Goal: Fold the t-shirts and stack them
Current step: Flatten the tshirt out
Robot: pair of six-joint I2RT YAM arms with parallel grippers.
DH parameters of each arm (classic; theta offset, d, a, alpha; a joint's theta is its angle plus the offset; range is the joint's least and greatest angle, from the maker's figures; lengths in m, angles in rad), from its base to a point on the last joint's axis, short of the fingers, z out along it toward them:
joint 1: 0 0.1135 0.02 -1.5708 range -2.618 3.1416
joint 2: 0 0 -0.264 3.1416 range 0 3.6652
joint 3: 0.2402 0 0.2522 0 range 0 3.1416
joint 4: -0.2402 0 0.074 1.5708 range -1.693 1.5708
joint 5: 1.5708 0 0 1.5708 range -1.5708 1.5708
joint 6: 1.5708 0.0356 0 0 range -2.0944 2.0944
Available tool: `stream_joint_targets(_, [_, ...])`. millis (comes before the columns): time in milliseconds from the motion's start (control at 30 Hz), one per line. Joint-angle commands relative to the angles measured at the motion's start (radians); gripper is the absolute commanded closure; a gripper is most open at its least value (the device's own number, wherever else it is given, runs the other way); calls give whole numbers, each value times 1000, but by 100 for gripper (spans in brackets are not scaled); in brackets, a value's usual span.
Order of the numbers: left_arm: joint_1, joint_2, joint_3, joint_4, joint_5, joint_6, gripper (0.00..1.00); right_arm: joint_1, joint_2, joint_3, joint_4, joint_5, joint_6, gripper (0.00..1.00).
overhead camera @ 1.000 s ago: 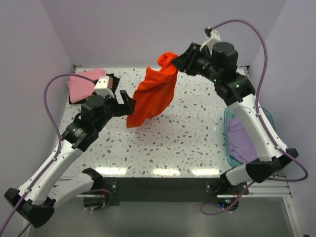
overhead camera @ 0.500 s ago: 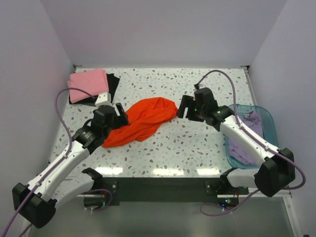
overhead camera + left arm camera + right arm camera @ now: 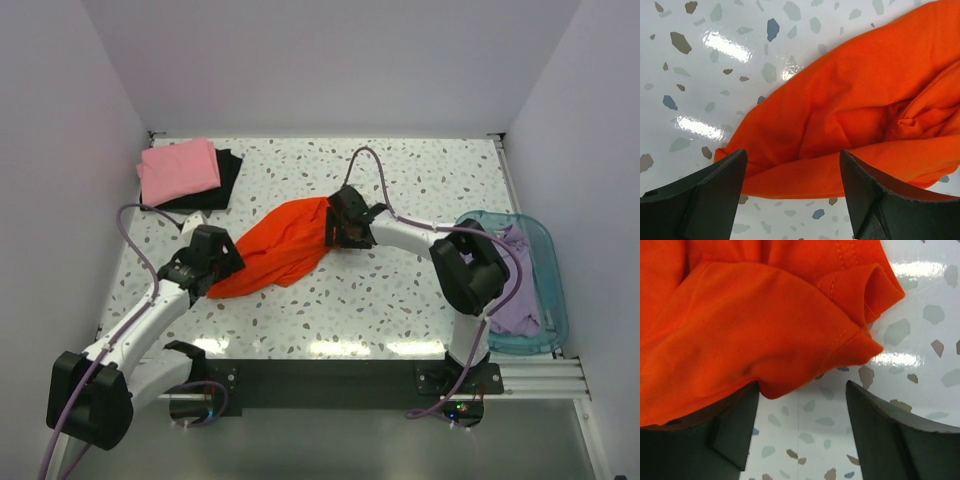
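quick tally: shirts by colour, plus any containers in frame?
orange-red t-shirt: 1
pink t-shirt: 1
black t-shirt: 1
lavender t-shirt: 1
blue basket: 1
Total: 5 (4 shirts, 1 basket)

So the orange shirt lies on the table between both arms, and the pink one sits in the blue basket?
No. In the top view the pink shirt lies on the black shirt at the far left corner; the basket holds a lavender shirt.
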Motion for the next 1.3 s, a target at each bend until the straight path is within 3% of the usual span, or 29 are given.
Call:
stream_joint_targets(0, [10, 15, -20, 61, 21, -31, 20, -1, 23, 77, 36, 115, 37, 32])
stream_joint_targets(67, [12, 36, -26, 76, 16, -31, 20, -5, 29, 74, 51, 147, 42, 43])
stream_joint_targets(100, [12, 44, -37, 84, 16, -31, 21, -10, 29, 76, 51, 147, 45, 56])
stream_joint_targets(133, [14, 61, -38, 90, 18, -33, 21, -14, 28, 79, 42, 146, 46, 78])
stream_joint_targets(167, [15, 70, -40, 96, 21, -33, 22, -22, 23, 77, 37, 152, 46, 89])
stream_joint_targets(233, [17, 90, -43, 105, 27, -33, 25, -31, -17, 71, 16, 161, 40, 100])
stream_joint_targets(367, [17, 92, -48, 128, 50, -19, 39, -57, -141, 25, -15, 190, 8, 100])
stream_joint_targets(533, [17, 132, -49, 203, 140, 33, 48, -77, -332, -73, -39, 212, -20, 100])
stream_joint_targets(633, [17, 173, -54, 280, 277, 82, 43, -85, -405, -114, -59, 218, -24, 100])
stream_joint_targets(767, [15, 187, -69, 329, 386, 107, 16, -88, -497, -91, -104, 241, -43, 100])
stream_joint_targets(867, [15, 188, -85, 350, 409, 119, 7, -88, -564, -53, -142, 269, -55, 100])
stream_joint_targets(1067, [-25, 265, -65, 504, 541, 115, 3, -88, -633, 39, -197, 304, -92, 100])
stream_joint_targets(1267, [-151, 437, 30, 485, 409, 79, 12, -88, -617, 102, -223, 296, -107, 100])
